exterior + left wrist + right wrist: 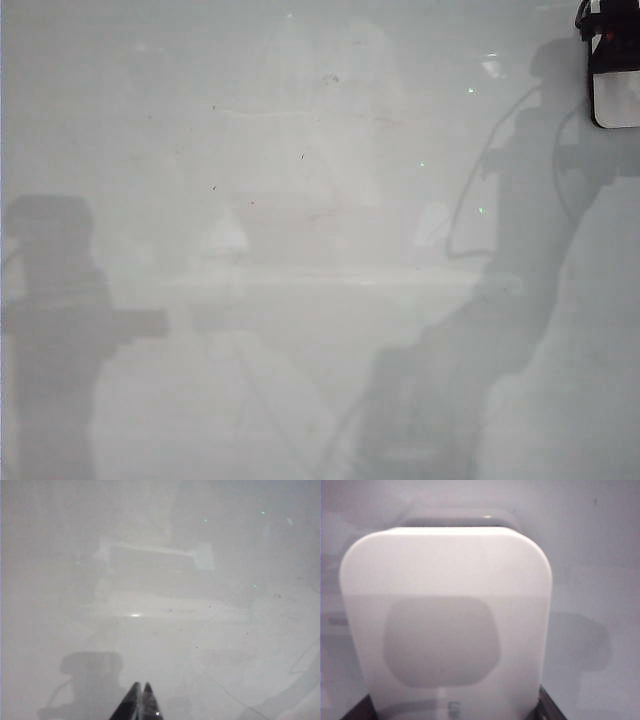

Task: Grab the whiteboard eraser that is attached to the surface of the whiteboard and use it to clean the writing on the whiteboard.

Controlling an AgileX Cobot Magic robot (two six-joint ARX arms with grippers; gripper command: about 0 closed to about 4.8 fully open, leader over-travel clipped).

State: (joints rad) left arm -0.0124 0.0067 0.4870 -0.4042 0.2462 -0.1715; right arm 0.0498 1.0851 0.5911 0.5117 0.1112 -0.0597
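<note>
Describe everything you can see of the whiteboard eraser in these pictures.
The whiteboard eraser is a flat white block with rounded corners, smooth and plastic-looking. It sits in the right gripper at the whiteboard's upper right; dark fingers flank its near end. Whether it touches the board cannot be told.

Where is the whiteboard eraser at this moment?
The whiteboard eraser is at the top right corner of the exterior view, held in the right gripper over the whiteboard; it fills the right wrist view.

1 whiteboard (300, 200), 1 whiteboard eraser (445, 620), 2 claws: left claw (141, 700), right claw (607, 35).
</note>
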